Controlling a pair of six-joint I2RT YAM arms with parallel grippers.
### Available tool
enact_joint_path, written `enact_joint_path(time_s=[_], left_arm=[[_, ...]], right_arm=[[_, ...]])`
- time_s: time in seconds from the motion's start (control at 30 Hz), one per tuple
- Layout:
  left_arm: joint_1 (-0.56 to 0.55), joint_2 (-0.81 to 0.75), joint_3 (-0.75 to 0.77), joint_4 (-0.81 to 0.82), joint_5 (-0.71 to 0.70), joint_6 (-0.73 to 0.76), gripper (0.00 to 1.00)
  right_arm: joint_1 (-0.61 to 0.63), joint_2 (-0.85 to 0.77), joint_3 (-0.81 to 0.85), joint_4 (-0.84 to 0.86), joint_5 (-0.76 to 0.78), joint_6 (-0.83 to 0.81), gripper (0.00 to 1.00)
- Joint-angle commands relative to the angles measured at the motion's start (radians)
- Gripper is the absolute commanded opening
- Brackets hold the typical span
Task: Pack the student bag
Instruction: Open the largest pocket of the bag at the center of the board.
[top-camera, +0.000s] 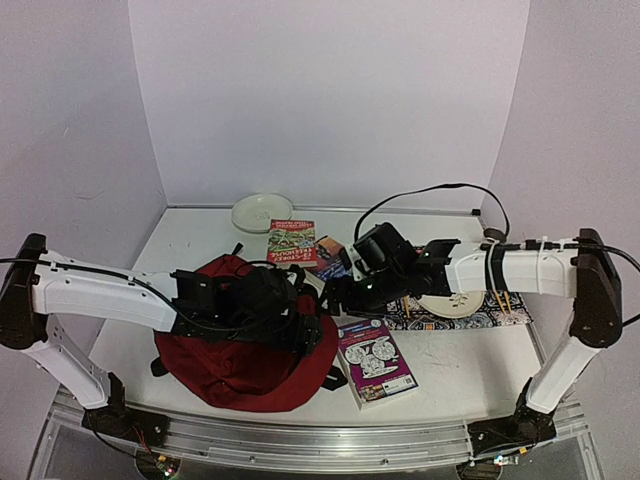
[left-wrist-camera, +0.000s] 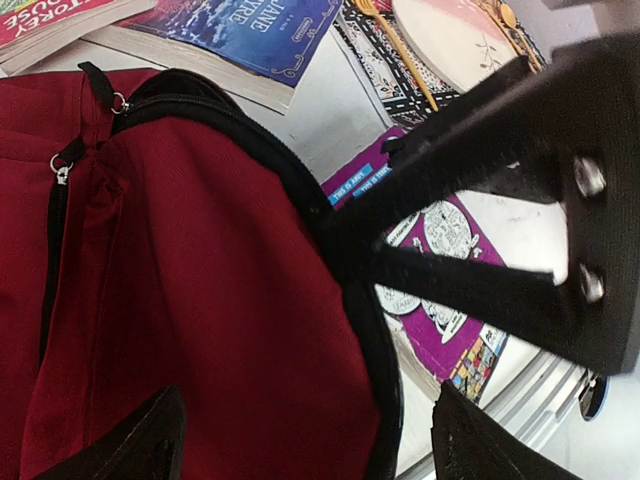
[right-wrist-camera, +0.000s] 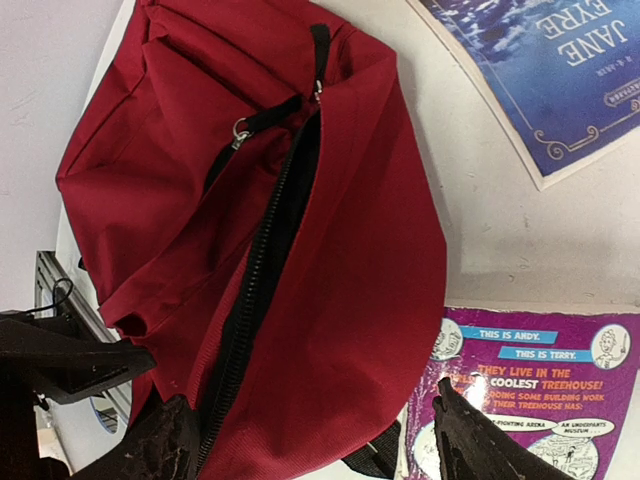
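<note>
The student bag, dark red with a black zip, lies on the table near the front, left of centre. My left gripper hovers over its right edge with its jaws wide open, one finger over red fabric and the other past the black rim. From the right, my right gripper reaches to the same edge, open, spanning the bag beside its zip. Neither gripper holds anything. A purple book lies just right of the bag.
A red book and a blue Jane Eyre book lie behind the bag. At the back stands a white plate. A patterned mat with a second plate lies under the right arm.
</note>
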Motion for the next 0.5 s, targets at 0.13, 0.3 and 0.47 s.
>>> enact_joint_path(time_s=[0.13,0.3,0.47], left_arm=[[0.058,-0.003,0.038,-0.038,-0.05,-0.05,0.82],[0.101,-0.054,-0.007,-0.046,-0.04,-0.065,0.77],[0.117,-0.072,-0.024,-0.053,-0.022,-0.072,0.73]], right_arm=[[0.004,-0.065,-0.021,-0.01,0.035,0.002,0.81],[0.008,-0.07,-0.027,-0.01,0.028,-0.004,0.81],[0.015,-0.053,-0.019,-0.01,-0.001,-0.017,0.81]])
